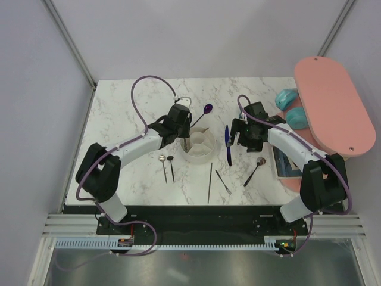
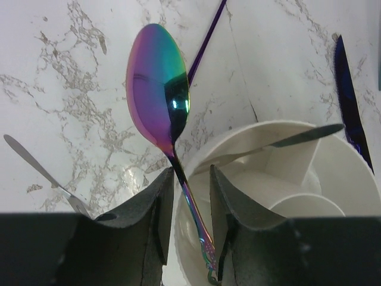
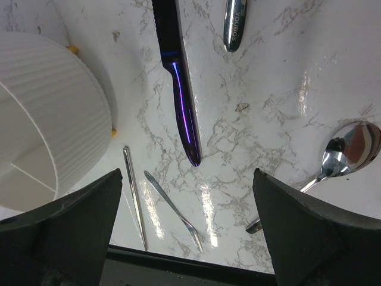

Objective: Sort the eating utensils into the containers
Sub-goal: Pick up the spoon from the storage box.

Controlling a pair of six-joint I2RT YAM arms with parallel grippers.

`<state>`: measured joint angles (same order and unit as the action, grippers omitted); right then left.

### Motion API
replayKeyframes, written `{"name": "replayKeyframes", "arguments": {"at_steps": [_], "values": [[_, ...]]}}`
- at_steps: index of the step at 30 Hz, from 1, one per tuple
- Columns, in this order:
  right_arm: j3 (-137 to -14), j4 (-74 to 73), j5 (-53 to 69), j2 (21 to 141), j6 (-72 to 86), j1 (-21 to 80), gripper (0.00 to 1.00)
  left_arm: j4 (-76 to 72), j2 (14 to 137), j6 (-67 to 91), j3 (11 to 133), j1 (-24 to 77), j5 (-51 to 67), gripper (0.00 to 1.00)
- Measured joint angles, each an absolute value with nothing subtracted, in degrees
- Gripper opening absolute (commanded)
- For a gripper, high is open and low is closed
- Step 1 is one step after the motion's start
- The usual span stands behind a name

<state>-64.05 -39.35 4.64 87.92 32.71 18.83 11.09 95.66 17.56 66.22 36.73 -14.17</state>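
The marble-patterned table (image 1: 119, 119) carries all the items. A large pink oval board (image 1: 333, 107) sits at its right side. The left arm (image 1: 128, 149) and the right arm (image 1: 292, 143) curve inward from the near edge toward the centre. Between them stands the white round holder (image 1: 199, 156), with a central cup and divided ring sections.

Left tool (image 2: 189, 179): partly open around the handle of an iridescent purple spoon (image 2: 156, 83). The handle crosses the far-left rim of the holder. The bowl points away from the holder, out over the table on its far side.

Right tool (image 3: 186, 179): fingers spread wide, nothing between them. It is just right of the holder, above a dark blue knife (image 3: 181, 89) that lies on the table, apart from the holder.

Other utensils on the table:
- The right silver spoon (image 1: 256, 170) lies to the near right of the knife.
- A slim stick (image 1: 209, 182) and a small fork (image 1: 223, 182) lie on the near side of the holder.
- The left silver spoon (image 1: 162, 167) and a black spoon (image 1: 171, 168) lie side by side, left of the holder.
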Motion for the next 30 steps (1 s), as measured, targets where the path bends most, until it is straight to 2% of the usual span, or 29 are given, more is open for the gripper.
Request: {"name": "replayKeyframes", "arguments": {"at_steps": [13,15,16,19,22,30], "values": [[-63.0,-40.0,4.5,86.9,31.9,18.7,0.98,10.3,99.9,17.5,69.9,34.7,-15.0,0.36],[-63.0,-40.2,4.5,86.9,31.7,18.6,0.98,9.7,100.4,17.5,70.0,34.5,-15.0,0.29],[-63.0,-40.2,4.5,86.9,31.6,18.6,0.98,9.4,100.5,17.5,70.0,34.5,-14.9,0.2],[-63.0,-40.6,4.5,86.9,31.5,18.5,0.98,8.8,100.7,17.3,70.0,34.4,-14.5,0.07],[-63.0,-40.9,4.5,87.0,31.4,18.5,0.98,8.0,100.7,17.1,70.0,34.4,-13.8,0.02],[-63.0,-40.9,4.5,87.3,31.5,18.5,0.98,8.2,99.8,17.0,69.0,34.3,-12.1,0.02]]}}
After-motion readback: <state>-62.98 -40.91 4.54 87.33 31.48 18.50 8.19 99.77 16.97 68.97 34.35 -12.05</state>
